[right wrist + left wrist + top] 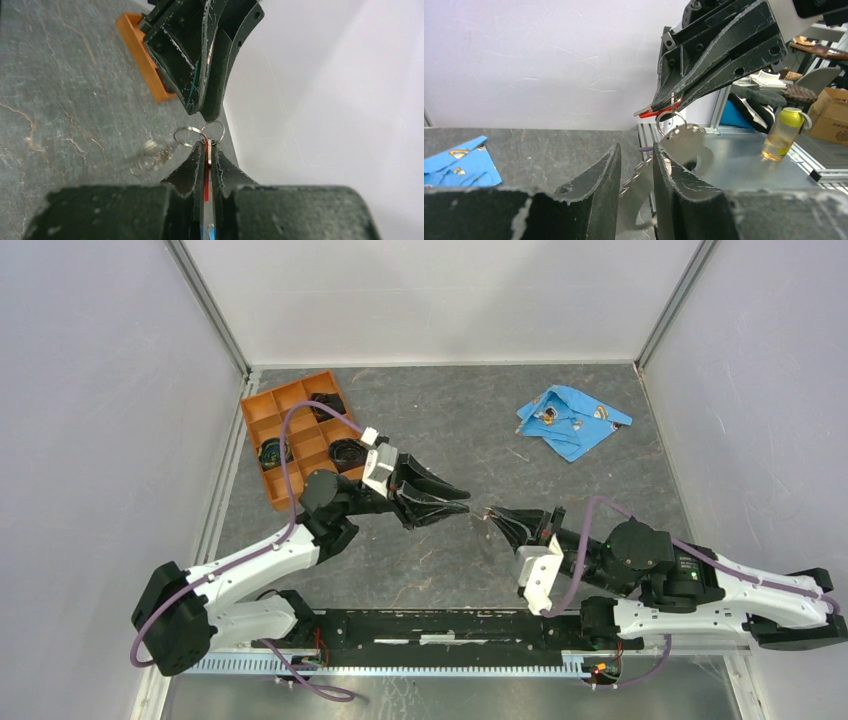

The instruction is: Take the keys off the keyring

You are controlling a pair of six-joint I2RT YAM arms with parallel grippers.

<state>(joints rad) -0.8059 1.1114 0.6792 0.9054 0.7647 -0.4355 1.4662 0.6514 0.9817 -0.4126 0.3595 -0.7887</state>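
Key (pixel 205 175) gripped by right hand (pixel 206 149), keyring (pixel 215 121)'s tag (pixel 681 145) released by left hand (pixel 637 151); orange tray (pixel 258 436) holds black coils (pixel 346 452).

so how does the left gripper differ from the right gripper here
The left gripper is letting go of a flat silvery tag, while the right gripper pinches the red key. The left gripper reaches in from the orange tray side, the right gripper from the opposite side, their tips almost meeting. Only the right one is shut, with the thin keyring hanging between them.
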